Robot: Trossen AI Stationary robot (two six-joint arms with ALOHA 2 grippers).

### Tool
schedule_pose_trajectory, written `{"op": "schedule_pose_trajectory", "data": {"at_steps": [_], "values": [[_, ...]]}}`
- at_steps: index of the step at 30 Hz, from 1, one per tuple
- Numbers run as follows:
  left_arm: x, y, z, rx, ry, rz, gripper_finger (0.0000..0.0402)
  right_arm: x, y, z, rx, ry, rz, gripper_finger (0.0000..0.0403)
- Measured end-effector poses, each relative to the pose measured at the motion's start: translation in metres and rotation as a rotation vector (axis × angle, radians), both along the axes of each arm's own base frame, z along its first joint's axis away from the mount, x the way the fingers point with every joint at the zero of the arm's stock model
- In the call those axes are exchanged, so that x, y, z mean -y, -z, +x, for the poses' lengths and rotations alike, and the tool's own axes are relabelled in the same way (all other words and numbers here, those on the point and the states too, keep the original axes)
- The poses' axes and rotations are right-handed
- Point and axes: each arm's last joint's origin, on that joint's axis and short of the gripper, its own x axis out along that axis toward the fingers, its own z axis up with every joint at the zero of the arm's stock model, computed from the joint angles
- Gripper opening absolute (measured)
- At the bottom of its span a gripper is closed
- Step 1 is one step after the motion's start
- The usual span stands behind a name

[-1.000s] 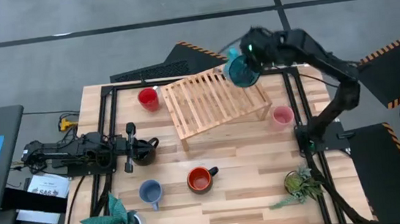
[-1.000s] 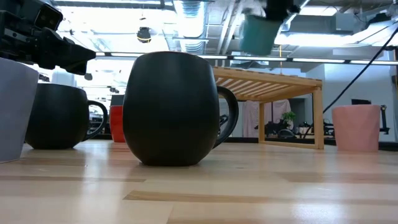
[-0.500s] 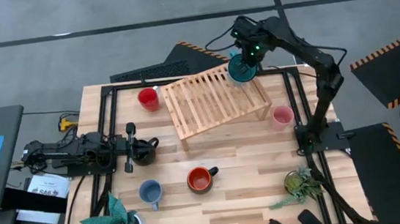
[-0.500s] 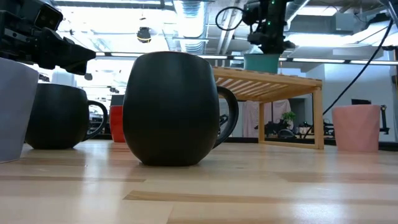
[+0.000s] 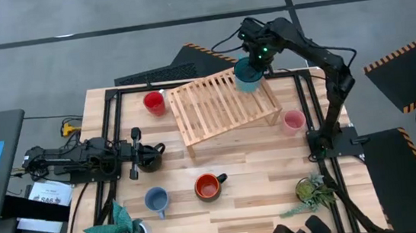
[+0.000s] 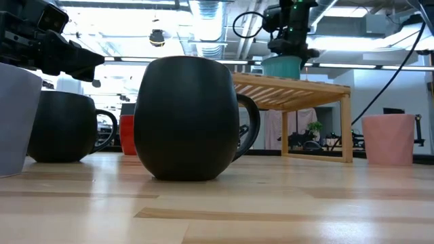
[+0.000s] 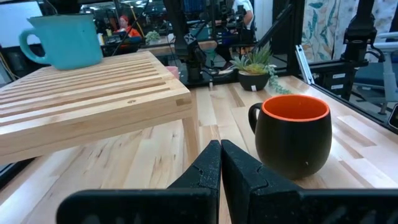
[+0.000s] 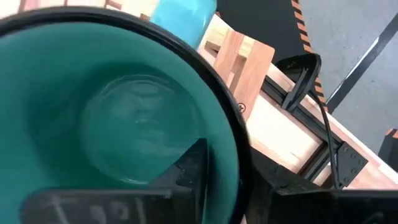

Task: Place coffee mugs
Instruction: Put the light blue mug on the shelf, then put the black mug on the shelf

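Note:
The teal mug (image 5: 246,75) stands upright on the far right corner of the slatted wooden rack (image 5: 219,108), also seen in the low view (image 6: 281,66) and the left wrist view (image 7: 64,40). My right gripper (image 8: 230,180) is over it, opening at its rim. My left gripper (image 7: 219,155) is shut and hovers at the table's left by the black mug (image 5: 149,159). The black mug with an orange-red inside (image 5: 208,186), the light blue mug (image 5: 156,200), the red mug (image 5: 154,102) and the pink mug (image 5: 293,120) stand on the table. My right gripper is letting go of the teal mug's rim (image 8: 233,149), with one finger (image 8: 189,168) still inside the mug and the other outside. The fingers come from above, pointing down. The mug is upright with its base on the rack's slats.
Two potted plants stand at the near left corner (image 5: 119,230) and near right (image 5: 311,191). The rack fills the far middle of the table. Black frame rails (image 5: 117,125) run along the table's sides.
My right gripper has come down and slightly toward the far edge, carrying the teal mug. The mug was tilted in the air above the rack's far right corner and now stands upright on the rack.

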Motion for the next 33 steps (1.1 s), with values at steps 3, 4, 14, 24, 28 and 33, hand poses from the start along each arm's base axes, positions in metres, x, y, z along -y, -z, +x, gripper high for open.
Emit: {"op": "schedule_pose_trajectory", "data": {"at_steps": [3, 4, 14, 24, 28, 33], "values": [[0.0, 0.0, 0.0, 0.0, 0.0, 0.0, 0.0, 0.0, -0.0002, 0.0001, -0.002, -0.017, -0.002, 0.0115], [0.0, 0.0001, 0.0, -0.001, 0.001, 0.0, 0.0, 0.0001, -0.0003, 0.0001, -0.001, -0.017, -0.003, 0.0118], [0.0, 0.0001, 0.0, -0.001, 0.001, 0.0, 0.0, 0.0009, -0.0004, 0.0, -0.006, -0.016, -0.014, 0.0144], [0.0, 0.0001, 0.0, 0.0, 0.0, 0.0, 0.0, 0.0022, -0.0007, -0.0015, -0.014, -0.034, -0.019, 0.0211], [0.0, 0.0001, 0.0, -0.001, 0.0, 0.0, 0.0, 0.002, -0.0007, -0.0019, -0.022, -0.051, -0.019, 0.0229], [0.0, 0.0001, 0.0, -0.001, 0.0, 0.0, 0.0, 0.0016, -0.0009, -0.002, -0.031, -0.087, -0.02, 0.0232]]}}
